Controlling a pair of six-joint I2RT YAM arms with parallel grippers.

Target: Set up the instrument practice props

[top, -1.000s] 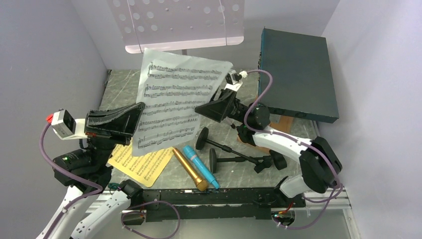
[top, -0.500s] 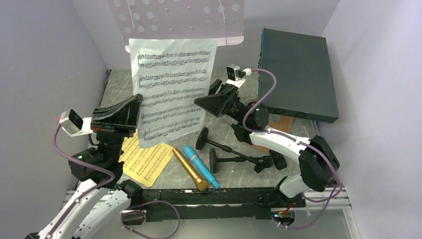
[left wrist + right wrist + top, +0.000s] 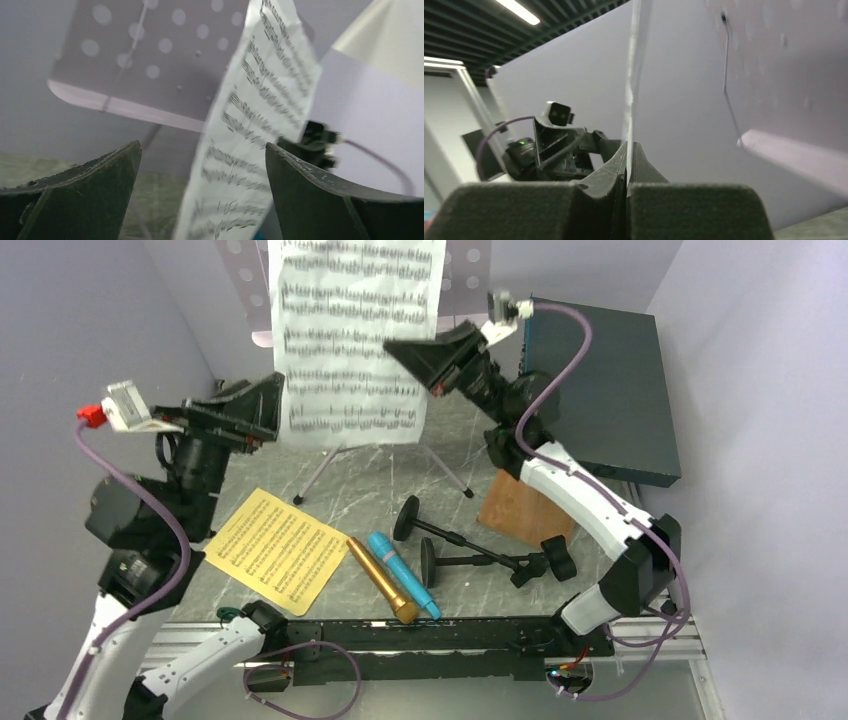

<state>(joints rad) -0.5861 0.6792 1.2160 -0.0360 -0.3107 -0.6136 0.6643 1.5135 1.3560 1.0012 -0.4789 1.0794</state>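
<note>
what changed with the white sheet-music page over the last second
The white sheet-music page rose up in front of the pale perforated music desk. The right gripper closed on its right edge; the left gripper let go and opened. The yellow page, gold microphone, blue microphone and black mic holders stayed put.

Dark teal box (image 3: 600, 390), brown wooden board (image 3: 520, 514)

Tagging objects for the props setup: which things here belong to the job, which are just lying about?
Job:
pale perforated music desk on silver tripod legs
white sheet-music page
yellow sheet-music page
gold microphone
blue microphone
two black round-based mic holders

Lying about:
large dark teal box
brown wooden board
</note>
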